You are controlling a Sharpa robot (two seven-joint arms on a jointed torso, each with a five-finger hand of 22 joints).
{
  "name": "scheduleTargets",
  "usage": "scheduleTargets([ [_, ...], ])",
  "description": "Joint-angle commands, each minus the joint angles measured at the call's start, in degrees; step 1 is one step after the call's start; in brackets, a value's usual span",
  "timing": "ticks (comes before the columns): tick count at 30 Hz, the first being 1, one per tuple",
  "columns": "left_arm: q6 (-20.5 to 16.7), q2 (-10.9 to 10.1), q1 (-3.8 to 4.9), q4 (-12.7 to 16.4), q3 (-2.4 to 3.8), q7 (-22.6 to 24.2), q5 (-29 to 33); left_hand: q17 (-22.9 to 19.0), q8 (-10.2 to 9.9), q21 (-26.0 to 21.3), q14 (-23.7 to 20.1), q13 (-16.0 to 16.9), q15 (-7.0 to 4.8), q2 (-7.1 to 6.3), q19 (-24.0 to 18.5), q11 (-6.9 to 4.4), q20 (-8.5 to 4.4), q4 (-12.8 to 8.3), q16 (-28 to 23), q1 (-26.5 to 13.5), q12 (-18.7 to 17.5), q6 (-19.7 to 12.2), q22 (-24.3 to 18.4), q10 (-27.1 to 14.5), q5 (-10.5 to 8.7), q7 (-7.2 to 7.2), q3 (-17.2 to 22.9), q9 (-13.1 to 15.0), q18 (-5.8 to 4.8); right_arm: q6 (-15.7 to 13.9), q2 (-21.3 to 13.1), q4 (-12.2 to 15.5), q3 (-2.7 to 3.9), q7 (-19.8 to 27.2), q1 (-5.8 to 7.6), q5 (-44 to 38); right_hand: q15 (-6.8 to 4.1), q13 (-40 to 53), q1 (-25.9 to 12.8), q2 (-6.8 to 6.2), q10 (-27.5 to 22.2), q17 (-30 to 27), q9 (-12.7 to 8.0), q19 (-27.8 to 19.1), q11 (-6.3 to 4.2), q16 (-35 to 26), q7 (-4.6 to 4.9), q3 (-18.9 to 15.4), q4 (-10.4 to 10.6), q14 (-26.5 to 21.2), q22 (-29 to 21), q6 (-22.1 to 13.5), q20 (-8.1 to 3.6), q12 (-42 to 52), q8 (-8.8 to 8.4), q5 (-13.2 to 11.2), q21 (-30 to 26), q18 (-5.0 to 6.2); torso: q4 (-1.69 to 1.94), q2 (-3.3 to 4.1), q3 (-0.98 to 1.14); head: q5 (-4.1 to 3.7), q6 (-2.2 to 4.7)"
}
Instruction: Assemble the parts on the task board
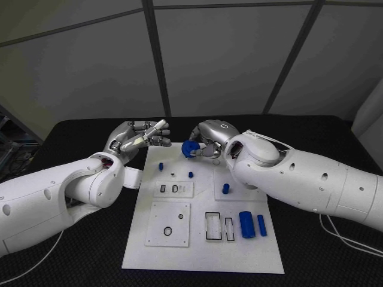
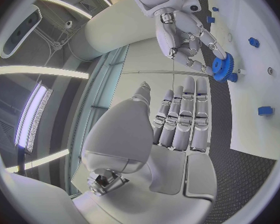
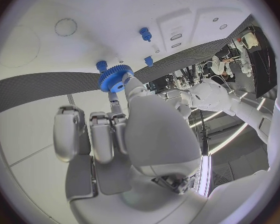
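Resting in right hand (image 1: 210, 136): blue gear (image 1: 190, 148)

The right hand (image 1: 210, 136) holds a gear (image 1: 190, 148) over the task board's (image 1: 200, 254) far edge, the left hand (image 1: 140, 137) beside it.

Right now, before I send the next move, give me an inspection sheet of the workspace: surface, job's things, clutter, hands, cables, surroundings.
Surface: black table, with the white board lying in the middle.
Job's things: blue gear held over the board's far end; small blue pegs standing near that end; two blue cylinders lying at the board's right side; several sunken slots in the board.
Clutter: nothing seen.
Hands: right hand holds the gear at its fingertips; left hand is beside the board's far left corner, fingers straight, holding nothing.
Cables: a thin white cable on the table under the right arm; another by the left arm.
Surroundings: grey wall panels behind the table.
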Motion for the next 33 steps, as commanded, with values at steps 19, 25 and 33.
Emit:
scheduleTargets([
  [19, 0.4, 0.6, 0.1, -0.3, 0.06, 0.6, -0.2, 0.1, -0.4, 0.2, -0.1, 0.0, 0.25, 0.51, -0.4, 0.33, 0.08, -0.3, -0.3, 0.1, -0.3, 0.0, 0.1, 0.1, -0.34, 0.22, -0.2, 0.0, -0.77, 5.8, 3.4, -3.5, -1.68, 0.6, -0.09, -4.2, -0.4, 15.1, -0.6, 0.18, 6.0, 15.1, 0.5, 0.2, -0.21, 0.3, -1.73, 0.7, 0.1, 6.1, 2.8, 2.6, -0.19, 0.1, -0.29, -0.2, 0.4, -0.41, -0.11, -0.03, 0.0, 0.27, -0.39],
  [25, 0.4, 0.8, 0.1, -0.5, 0.06, 0.6, -0.2, 0.1, -0.4, 0.2, -0.1, 0.0, 0.25, 0.51, -0.4, 0.33, 0.08, -0.3, -0.3, 0.1, -0.3, 0.0, 0.1, 0.1, -0.34, 0.22, -0.2, 0.0, -0.77, 5.4, 3.7, -3.9, -1.79, 0.5, -0.16, -4.9, -0.31, 15.1, -1.0, -0.01, 6.0, 15.1, 0.3, 0.1, -0.06, 0.3, -1.56, 0.9, 0.0, 6.1, 2.8, 2.3, -0.13, 0.1, -0.82, -0.4, 0.4, -0.41, -0.27, 0.0, 0.1, 0.29, -0.49],
  [33, 0.5, 1.0, 0.1, -0.7, 0.06, 0.6, -0.2, 0.1, -0.4, 0.2, -0.1, 0.0, 0.25, 0.51, -0.4, 0.33, 0.08, -0.3, -0.3, 0.1, -0.3, 0.0, 0.1, 0.1, -0.34, 0.22, -0.2, 0.0, -0.77, 4.6, 4.3, -4.8, -1.94, 0.0, -0.19, -5.3, 0.31, 15.1, -2.9, -0.84, 6.0, 15.1, -0.1, 0.0, 0.63, 0.3, -0.75, 1.0, 0.1, 6.1, 2.7, 0.9, 0.34, 0.1, -2.99, -3.4, 0.3, -0.4, -0.11, -0.05, 0.1, 0.15, -0.48],
])
